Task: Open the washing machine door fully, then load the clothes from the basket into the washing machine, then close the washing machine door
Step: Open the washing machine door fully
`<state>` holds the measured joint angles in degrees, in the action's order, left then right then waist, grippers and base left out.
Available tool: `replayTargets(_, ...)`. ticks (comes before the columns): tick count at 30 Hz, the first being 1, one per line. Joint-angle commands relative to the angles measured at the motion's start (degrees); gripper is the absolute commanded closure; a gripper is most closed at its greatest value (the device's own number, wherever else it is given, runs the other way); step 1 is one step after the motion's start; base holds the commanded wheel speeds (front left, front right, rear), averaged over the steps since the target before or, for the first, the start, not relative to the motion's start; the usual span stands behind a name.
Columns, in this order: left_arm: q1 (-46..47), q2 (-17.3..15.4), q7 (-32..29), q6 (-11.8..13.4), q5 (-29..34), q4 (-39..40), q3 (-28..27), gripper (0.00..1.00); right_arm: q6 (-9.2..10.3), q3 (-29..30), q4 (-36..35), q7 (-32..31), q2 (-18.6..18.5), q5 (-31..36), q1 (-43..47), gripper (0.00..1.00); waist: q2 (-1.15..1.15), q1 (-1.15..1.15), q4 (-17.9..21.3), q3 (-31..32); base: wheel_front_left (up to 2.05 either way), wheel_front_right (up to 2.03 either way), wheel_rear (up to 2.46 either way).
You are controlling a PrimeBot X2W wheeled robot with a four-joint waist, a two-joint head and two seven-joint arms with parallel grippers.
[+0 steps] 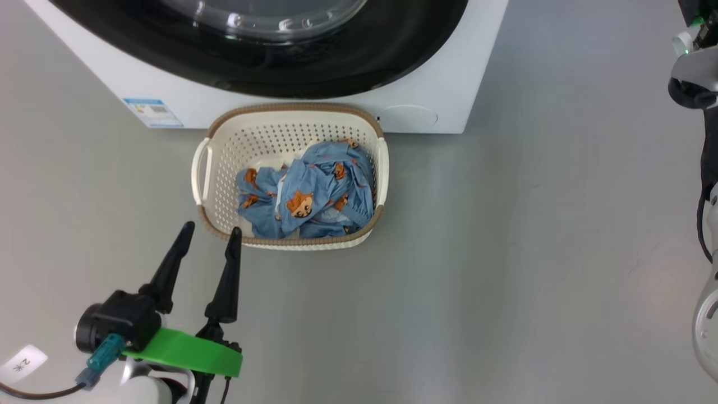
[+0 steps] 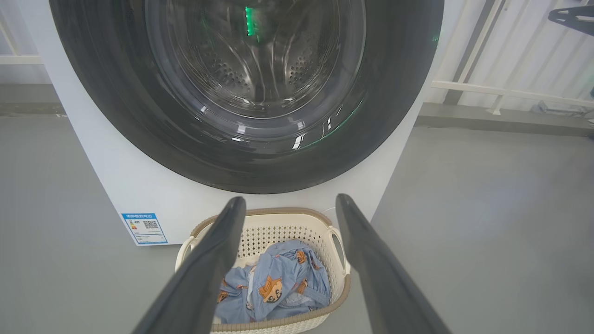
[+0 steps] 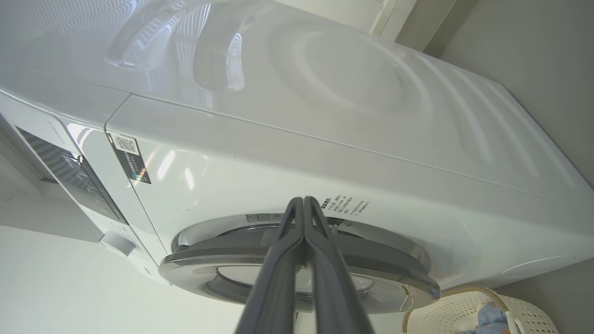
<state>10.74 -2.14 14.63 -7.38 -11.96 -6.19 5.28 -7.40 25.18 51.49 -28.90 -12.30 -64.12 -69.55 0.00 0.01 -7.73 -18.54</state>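
Jaws, head view: left gripper (image 1: pixel 212 227) spread wide and empty, at the near-left corner of the basket (image 1: pixel 291 106), which holds the clothes (image 1: pixel 308 196). Left wrist view: washing machine door (image 2: pixel 125 116) closed. Right wrist view: right gripper (image 3: pixel 304 200) pinched together on nothing, tips in open air to the right of the machine; opening, loading and closing all remain.
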Motion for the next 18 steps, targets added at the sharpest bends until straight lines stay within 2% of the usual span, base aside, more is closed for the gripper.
replayTargets(1,1.53,-0.75,0.37,0.12,-0.46,1.90,-1.46,0.00,-0.09,-0.33,-0.96,-2.19,0.64,-0.08,-2.74,1.00,0.00,-0.01,-1.23,-1.72,0.00,0.00,0.00)
replayTargets(9,3.25,-0.74,0.37,1.09,-1.46,4.05,0.55,0.00,-0.09,-0.23,-0.31,-8.01,1.68,1.48,-8.31,1.00,0.00,-0.01,-3.14,-5.26,0.00,0.00,0.00)
replayTargets(18,5.09,-0.74,0.37,2.26,-2.54,6.29,2.53,0.00,-0.09,-0.62,-0.33,-9.52,4.11,5.22,-13.43,1.00,0.00,-0.01,-4.68,-9.39,0.00,0.00,0.00)
